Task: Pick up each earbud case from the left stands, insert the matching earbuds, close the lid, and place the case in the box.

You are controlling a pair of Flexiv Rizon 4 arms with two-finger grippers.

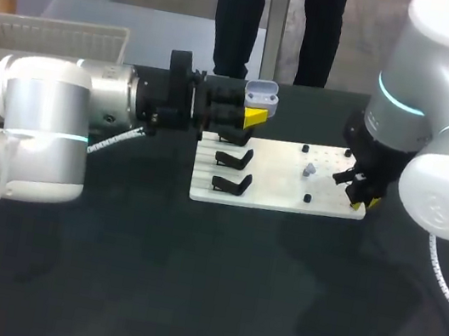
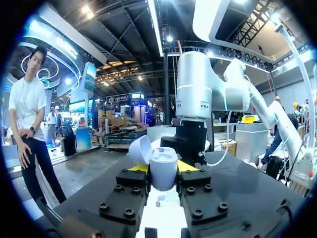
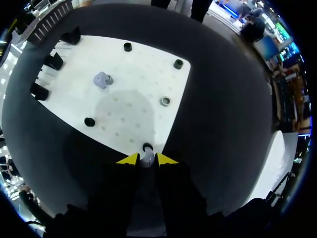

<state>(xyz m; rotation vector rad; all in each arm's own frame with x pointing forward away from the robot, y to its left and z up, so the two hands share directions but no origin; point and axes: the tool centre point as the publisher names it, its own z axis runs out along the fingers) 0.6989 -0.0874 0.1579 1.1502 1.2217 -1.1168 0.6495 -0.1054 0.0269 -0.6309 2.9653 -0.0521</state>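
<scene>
while the left arm comes in over the white board's [image 1: 276,196] far left corner, the left gripper [image 2: 163,169] is clamped on the earbud case [image 2: 163,172], w/ one yellow-tipped finger pressed to each side of its body. case sits upright above the board, not touching it. its lid [image 2: 140,148] is hinged open and leans back to one side.

three black stands [image 1: 233,160] show in a row along the board's left side, under and just in front of that gripper.

right gripper [image 3: 147,159] is down at the board's near right corner, tips right at the surface. a small earbud [image 3: 147,156] stands btwn the yellow tips, on a dark peg [image 3: 147,147] at the board's edge. gap there is narrow, and i can't tell if it's pinched or just bracketed.

a 2nd earbud, grey [image 3: 101,79], lies on the board's middle, apart from both grippers and closer to the right gripper than to the stands. other small round pegs [image 3: 128,47] dot the board's right half, one near each corner of that half and one paler ring btwn them.

white basket [image 1: 52,36] sits well off the board's far left side, behind the left arm.
</scene>
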